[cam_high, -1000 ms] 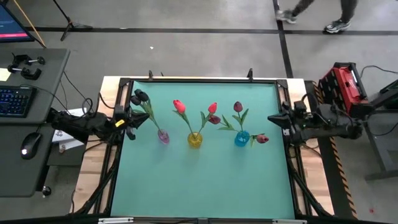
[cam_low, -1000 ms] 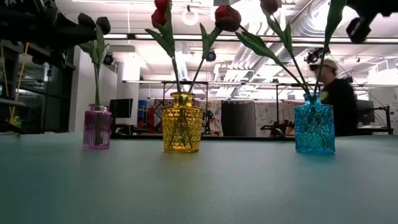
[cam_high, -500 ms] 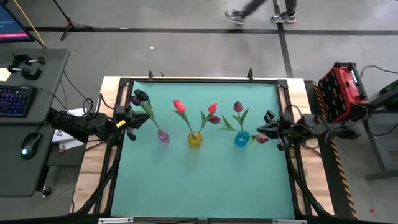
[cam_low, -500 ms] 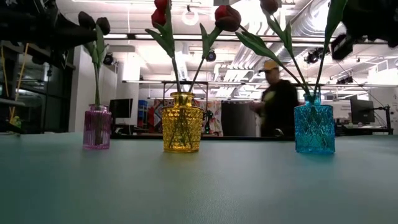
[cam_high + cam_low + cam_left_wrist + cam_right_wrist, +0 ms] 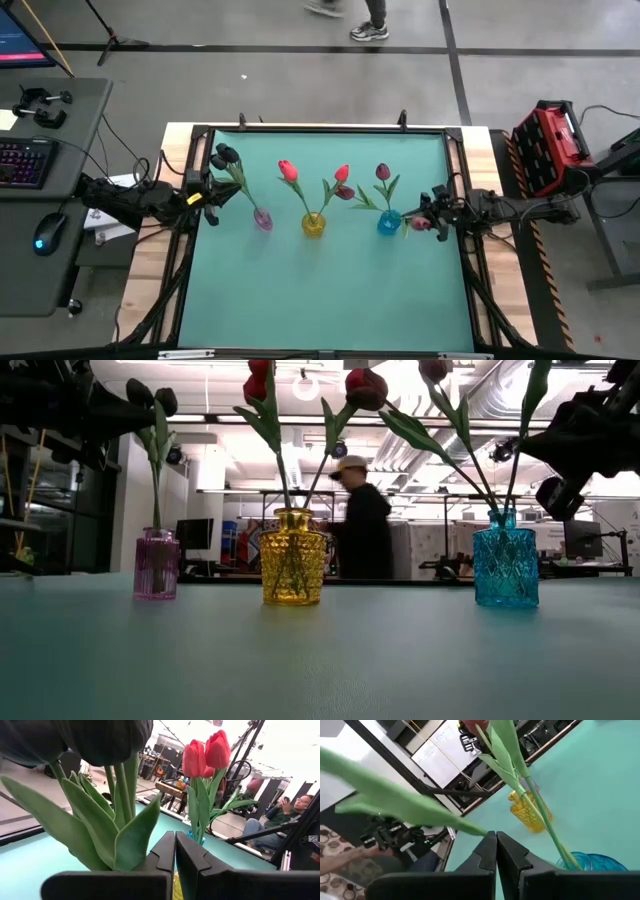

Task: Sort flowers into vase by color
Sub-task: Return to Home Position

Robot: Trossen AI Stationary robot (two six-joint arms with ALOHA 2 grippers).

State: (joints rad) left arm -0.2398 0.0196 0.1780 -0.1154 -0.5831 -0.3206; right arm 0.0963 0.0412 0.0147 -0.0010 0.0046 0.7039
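Observation:
Three glass vases stand in a row on the teal mat: pink (image 5: 263,219), yellow (image 5: 313,225) and blue (image 5: 389,222). Near-black tulips (image 5: 224,155) stand in the pink vase and red ones (image 5: 288,171) in the yellow. Maroon tulips (image 5: 382,172) stand in the blue vase, and one maroon head (image 5: 421,223) leans out toward the table's right. My left gripper (image 5: 211,194) is shut beside the near-black tulips' leaves (image 5: 125,837). My right gripper (image 5: 426,214) is shut right beside the leaning maroon head, with a green leaf (image 5: 415,807) reaching its fingertips. My left gripper's shut fingers (image 5: 162,852) stand level against a leaf of the near-black tulips (image 5: 140,840); I cannot tell whether they touch it. My right gripper's shut fingertips (image 5: 487,845) meet the tip of a green leaf (image 5: 470,827) of the blue vase's flowers; I cannot tell whether they touch it.
A black frame (image 5: 320,128) runs around the mat, and the mat's near half is bare (image 5: 320,300). A red case (image 5: 548,140) stands off the table's right. A desk with a keyboard (image 5: 20,160) stands at the left. A person walks behind the table (image 5: 362,520).
My right gripper has gone toward the table's left and a little toward its near edge, and down, up to the leaning maroon tulip at the blue vase. The vases and flowers have stayed put. A person has walked across behind the table.

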